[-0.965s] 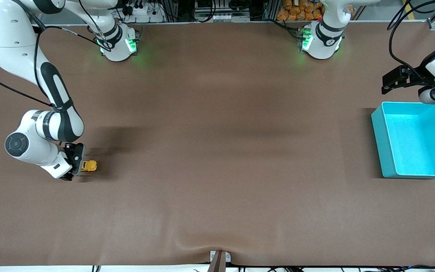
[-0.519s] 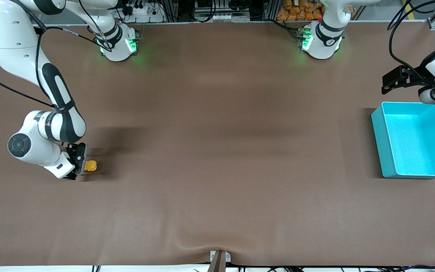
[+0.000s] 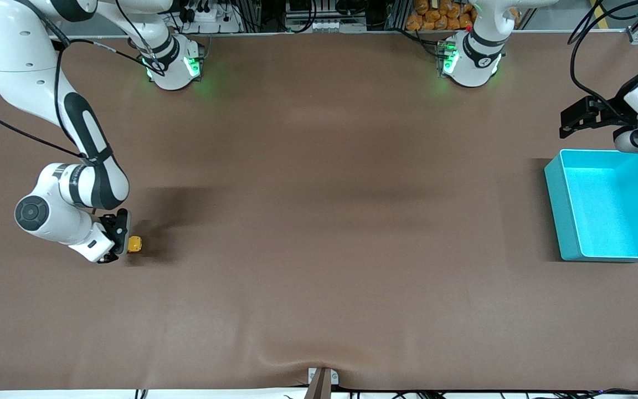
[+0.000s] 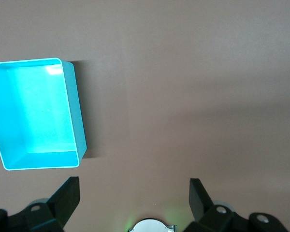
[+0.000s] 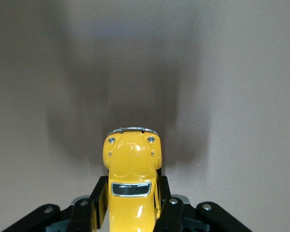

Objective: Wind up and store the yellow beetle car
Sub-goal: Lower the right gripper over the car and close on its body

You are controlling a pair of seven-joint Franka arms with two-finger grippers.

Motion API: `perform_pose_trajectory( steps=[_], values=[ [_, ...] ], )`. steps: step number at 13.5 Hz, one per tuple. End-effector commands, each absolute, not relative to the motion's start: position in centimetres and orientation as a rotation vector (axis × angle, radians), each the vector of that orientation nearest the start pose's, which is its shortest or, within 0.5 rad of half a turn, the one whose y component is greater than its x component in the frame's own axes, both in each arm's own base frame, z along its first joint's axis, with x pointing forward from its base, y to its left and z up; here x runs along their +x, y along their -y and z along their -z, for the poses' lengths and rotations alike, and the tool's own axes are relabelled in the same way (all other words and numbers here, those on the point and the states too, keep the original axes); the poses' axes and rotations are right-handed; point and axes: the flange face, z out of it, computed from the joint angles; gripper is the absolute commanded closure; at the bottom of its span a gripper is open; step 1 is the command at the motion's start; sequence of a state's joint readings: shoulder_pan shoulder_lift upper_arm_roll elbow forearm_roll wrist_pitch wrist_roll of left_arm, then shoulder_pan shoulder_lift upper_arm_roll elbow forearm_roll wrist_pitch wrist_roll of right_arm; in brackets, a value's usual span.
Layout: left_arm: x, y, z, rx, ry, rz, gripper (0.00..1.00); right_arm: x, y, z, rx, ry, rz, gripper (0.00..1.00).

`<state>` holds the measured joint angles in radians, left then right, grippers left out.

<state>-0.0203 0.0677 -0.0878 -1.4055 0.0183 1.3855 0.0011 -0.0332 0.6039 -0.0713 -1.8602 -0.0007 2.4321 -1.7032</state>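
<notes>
At the right arm's end of the bench [image 3: 319, 221], the right hand [image 3: 121, 239] is low over the brown surface and clenched around the yellow beetle car [image 3: 134, 244], of which only the front end pokes out past the fingers in the front view. In the right wrist view the yellow beetle car [image 5: 132, 186] sits squarely between the two black fingers [image 5: 170, 212], which press against its sides around the windscreen, while its rounded bonnet, small headlamps and chrome bumper point away from the hand out over the bench; whether its wheels touch the surface cannot be told. Its dark shadow lies on the bench just ahead of it. The middle of the bench is plain brown. Toward the left arm's end stands the turquoise bin [image 3: 567, 221], open side up, well apart from the car. The left hand [image 3: 571, 119] waits in the air just beside the bin's farther corner, and in the left wrist view its fingers [image 4: 67, 195] are spread wide apart with nothing between them, the turquoise bin [image 4: 75, 116] showing below.
</notes>
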Motion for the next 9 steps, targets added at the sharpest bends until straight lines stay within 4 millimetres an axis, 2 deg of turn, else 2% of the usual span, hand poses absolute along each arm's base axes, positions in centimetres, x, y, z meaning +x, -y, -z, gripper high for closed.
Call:
perform_pose_trajectory(
  steps=[1,6,9],
  values=[
    [55.0,5.6,-65.0,-3.126,-0.159,-0.141,0.00,63.6,7.7,-18.8,2.171,-2.277,0.052,1.00],
    [55.0,5.6,-65.0,-3.124,-0.156,-0.141,0.00,62.8,12.2,-17.7,2.219,-2.248,0.063,1.00],
    [55.0,5.7,-64.9,-3.124,-0.142,-0.143,0.00,62.3,14.7,-17.6,2.212,-2.258,0.062,1.00]
  ],
)
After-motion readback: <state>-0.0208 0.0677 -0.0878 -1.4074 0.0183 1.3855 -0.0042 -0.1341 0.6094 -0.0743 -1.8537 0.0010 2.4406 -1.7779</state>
